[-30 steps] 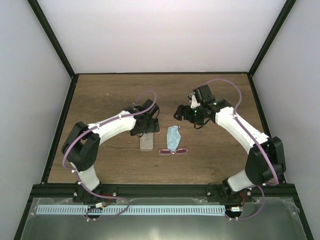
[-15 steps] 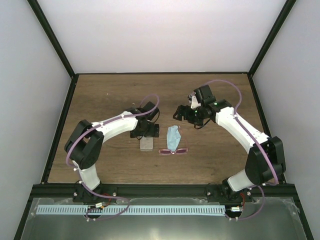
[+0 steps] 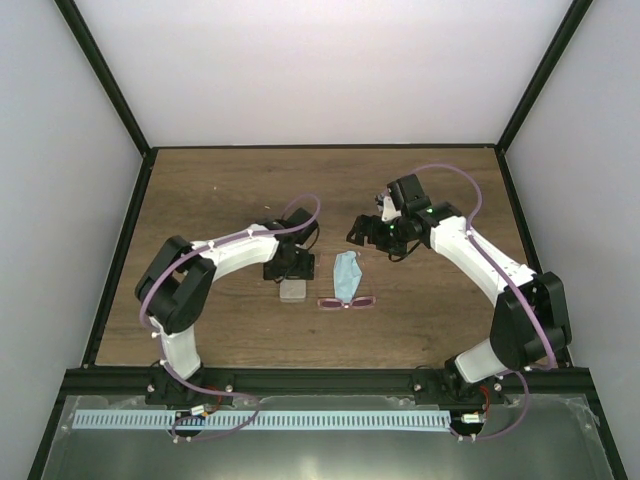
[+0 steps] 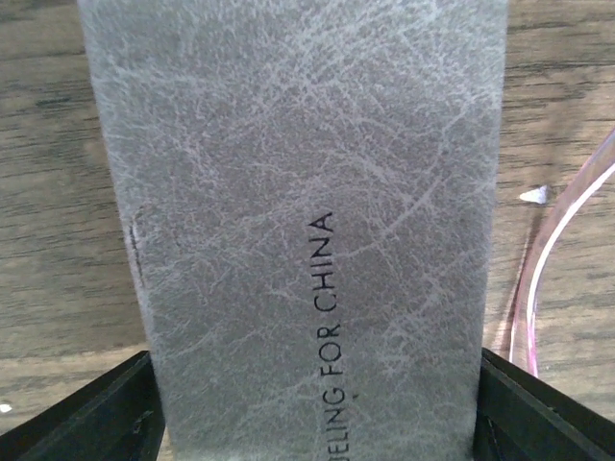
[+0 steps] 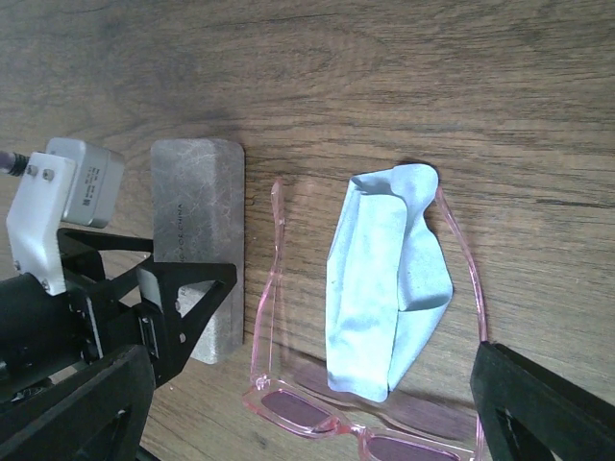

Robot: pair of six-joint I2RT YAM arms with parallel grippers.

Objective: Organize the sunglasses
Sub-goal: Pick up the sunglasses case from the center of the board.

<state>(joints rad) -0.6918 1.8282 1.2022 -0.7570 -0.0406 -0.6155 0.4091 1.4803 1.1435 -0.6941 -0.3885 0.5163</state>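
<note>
The sunglasses (image 3: 346, 301) are a thin pink frame with tinted lenses, lying open on the wood with a light blue cloth (image 3: 347, 275) between their arms. In the right wrist view the sunglasses (image 5: 288, 408) lie below my open right gripper (image 5: 312, 384), which hovers over the cloth (image 5: 384, 288) and holds nothing. The grey case (image 3: 292, 290) lies closed just left of them. My left gripper (image 3: 290, 268) is down around the case's middle. In the left wrist view the case (image 4: 307, 192) fills the gap, both fingers against its long sides. A pink arm of the sunglasses (image 4: 538, 269) shows beside it.
The wooden table (image 3: 220, 190) is enclosed by white walls and a black frame (image 3: 110, 250). My right arm (image 3: 470, 250) curves in from the right, its gripper (image 3: 362, 230) above and behind the cloth.
The left gripper has come down along the case and its jaws have narrowed onto the case's sides. The right arm, sunglasses and cloth have barely moved.
</note>
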